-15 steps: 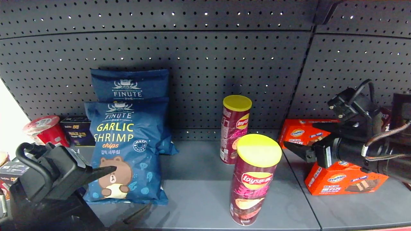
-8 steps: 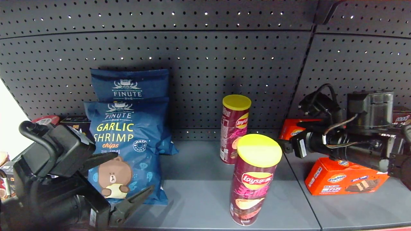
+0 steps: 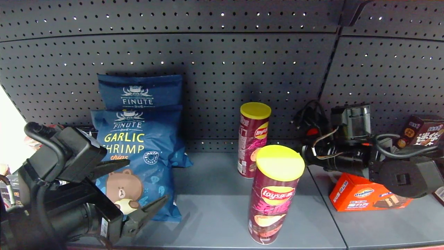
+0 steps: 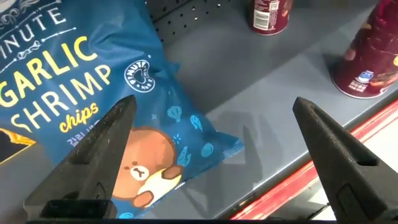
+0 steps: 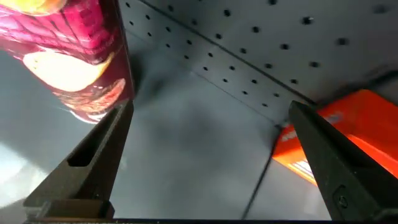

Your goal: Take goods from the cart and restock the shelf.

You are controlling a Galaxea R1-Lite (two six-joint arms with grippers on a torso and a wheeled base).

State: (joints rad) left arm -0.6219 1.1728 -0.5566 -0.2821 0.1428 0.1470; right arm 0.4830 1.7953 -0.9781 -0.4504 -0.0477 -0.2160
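Observation:
Two crimson chip cans with yellow lids stand on the grey shelf (image 3: 215,205): the front can (image 3: 274,194) near the edge, the back can (image 3: 255,139) by the pegboard. My left gripper (image 3: 147,179) is open and empty low on the left, in front of the blue garlic shrimp chips bag (image 3: 138,152). In the left wrist view my left gripper (image 4: 214,102) hovers over that bag's (image 4: 81,87) lower corner. My right arm (image 3: 347,159) reaches in from the right, level with the front can's lid. My right gripper (image 5: 208,109) is open, with a crimson can (image 5: 68,50) beside one finger.
A second blue bag (image 3: 140,92) leans on the pegboard behind the first. An orange box (image 3: 360,196) lies under my right arm, and a brown box (image 3: 421,130) stands at the far right. A red strip (image 4: 323,168) marks the shelf's front edge.
My right arm has swung left toward the cans, uncovering the brown box. My left gripper has stayed nearly in place, in front of the chips bag.

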